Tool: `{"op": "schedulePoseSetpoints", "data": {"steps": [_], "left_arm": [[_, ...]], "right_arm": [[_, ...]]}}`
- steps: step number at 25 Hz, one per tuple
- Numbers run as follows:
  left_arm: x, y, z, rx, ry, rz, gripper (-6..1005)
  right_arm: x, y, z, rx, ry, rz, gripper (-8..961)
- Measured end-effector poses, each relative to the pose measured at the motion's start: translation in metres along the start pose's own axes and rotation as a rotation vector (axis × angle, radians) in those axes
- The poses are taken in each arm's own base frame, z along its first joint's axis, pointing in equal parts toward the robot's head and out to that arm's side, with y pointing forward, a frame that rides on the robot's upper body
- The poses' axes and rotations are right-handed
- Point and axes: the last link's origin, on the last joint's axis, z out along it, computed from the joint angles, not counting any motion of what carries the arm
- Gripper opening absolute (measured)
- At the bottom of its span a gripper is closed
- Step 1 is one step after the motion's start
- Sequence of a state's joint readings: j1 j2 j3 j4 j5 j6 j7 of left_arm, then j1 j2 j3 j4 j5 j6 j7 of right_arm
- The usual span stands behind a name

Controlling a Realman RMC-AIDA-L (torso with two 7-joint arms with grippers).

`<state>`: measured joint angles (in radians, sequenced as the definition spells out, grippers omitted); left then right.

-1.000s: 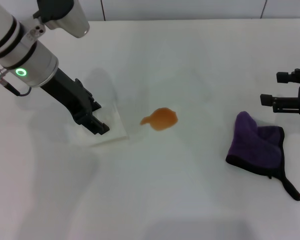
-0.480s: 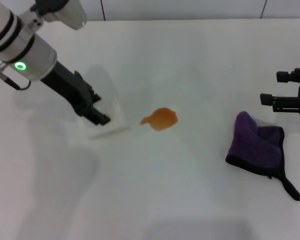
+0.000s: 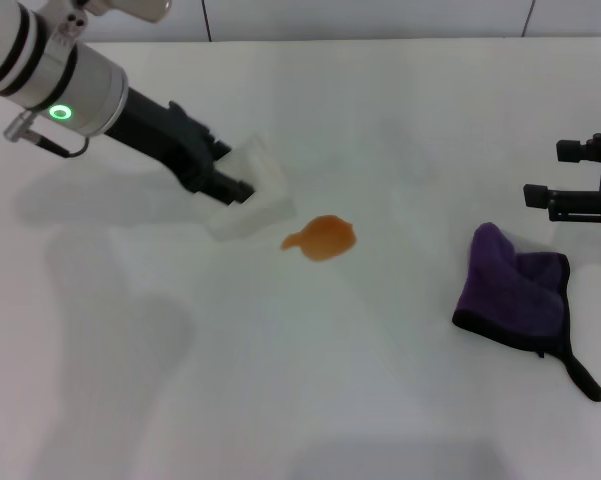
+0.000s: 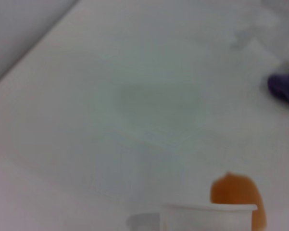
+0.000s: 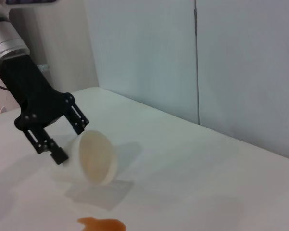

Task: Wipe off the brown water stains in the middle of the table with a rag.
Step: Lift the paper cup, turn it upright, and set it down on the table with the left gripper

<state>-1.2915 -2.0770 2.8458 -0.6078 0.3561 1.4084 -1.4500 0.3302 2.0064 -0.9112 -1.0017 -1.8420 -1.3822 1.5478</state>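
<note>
The brown water stains (image 3: 321, 238) form one orange blotch in the middle of the white table (image 3: 310, 380); they also show in the left wrist view (image 4: 234, 193) and the right wrist view (image 5: 102, 224). The purple rag (image 3: 515, 288) lies crumpled to the right of them, untouched. My left gripper (image 3: 236, 188) is shut on a translucent cup (image 3: 252, 198), tilted just left of the stains. From the right wrist the same left gripper (image 5: 72, 142) and cup (image 5: 97, 158) show. My right gripper (image 3: 542, 174) hovers open just beyond the rag, at the right edge.
A pale wall (image 5: 192, 57) rises behind the table's far edge. The cup's rim (image 4: 209, 209) fills the bottom of the left wrist view, with the rag (image 4: 284, 89) far off.
The left gripper has carried the cup away from me and to the right, closer to the stains, and raised it a little. The right arm and the rag have not moved.
</note>
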Motion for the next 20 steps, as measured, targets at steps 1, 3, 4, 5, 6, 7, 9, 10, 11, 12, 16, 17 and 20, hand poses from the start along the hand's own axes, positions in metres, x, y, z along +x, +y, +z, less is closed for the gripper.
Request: {"op": "schedulePoseSetpoints", "data": {"steps": [1, 3, 4, 5, 6, 7, 9, 10, 11, 12, 16, 17, 20], "left_arm": [[0.002, 0.000, 0.000, 0.003, 0.023, 0.000, 643], [0.004, -0.001, 0.001, 0.009, 0.062, -0.005, 644], [0.006, -0.001, 0.001, 0.012, 0.087, -0.008, 644], [0.007, -0.001, 0.001, 0.014, 0.106, -0.011, 644], [0.008, -0.001, 0.002, 0.016, 0.132, -0.012, 644], [0.009, -0.001, 0.002, 0.018, 0.154, -0.011, 644], [0.009, -0.001, 0.003, 0.024, 0.198, -0.012, 645], [0.009, -0.001, 0.003, 0.028, 0.216, -0.013, 645], [0.009, -0.001, 0.003, 0.031, 0.232, -0.016, 645], [0.009, -0.001, 0.002, 0.036, 0.256, -0.021, 645], [0.003, -0.003, 0.000, 0.061, 0.369, -0.047, 646], [0.001, -0.002, 0.001, 0.065, 0.387, -0.049, 646], [-0.007, -0.001, 0.003, 0.079, 0.438, -0.054, 647]], "right_arm": [[0.000, 0.000, 0.000, 0.001, -0.001, 0.001, 826], [0.000, 0.000, 0.000, 0.001, -0.001, 0.000, 826], [0.000, 0.000, 0.000, 0.001, -0.001, 0.000, 826], [0.000, 0.000, 0.000, 0.002, -0.002, -0.001, 826], [0.000, 0.000, -0.001, 0.003, -0.002, 0.000, 826], [0.000, 0.000, -0.001, 0.003, -0.002, 0.000, 826], [0.000, 0.000, -0.001, 0.004, -0.002, -0.001, 826], [0.000, 0.000, -0.001, 0.004, -0.002, -0.001, 826], [0.000, 0.000, -0.001, 0.004, -0.002, -0.001, 826], [0.000, 0.000, -0.001, 0.004, -0.002, -0.002, 826], [0.000, -0.001, -0.001, 0.004, -0.003, -0.002, 826], [-0.001, -0.001, -0.001, 0.003, -0.003, -0.003, 826], [-0.001, -0.001, 0.000, 0.001, -0.003, -0.002, 826]]}}
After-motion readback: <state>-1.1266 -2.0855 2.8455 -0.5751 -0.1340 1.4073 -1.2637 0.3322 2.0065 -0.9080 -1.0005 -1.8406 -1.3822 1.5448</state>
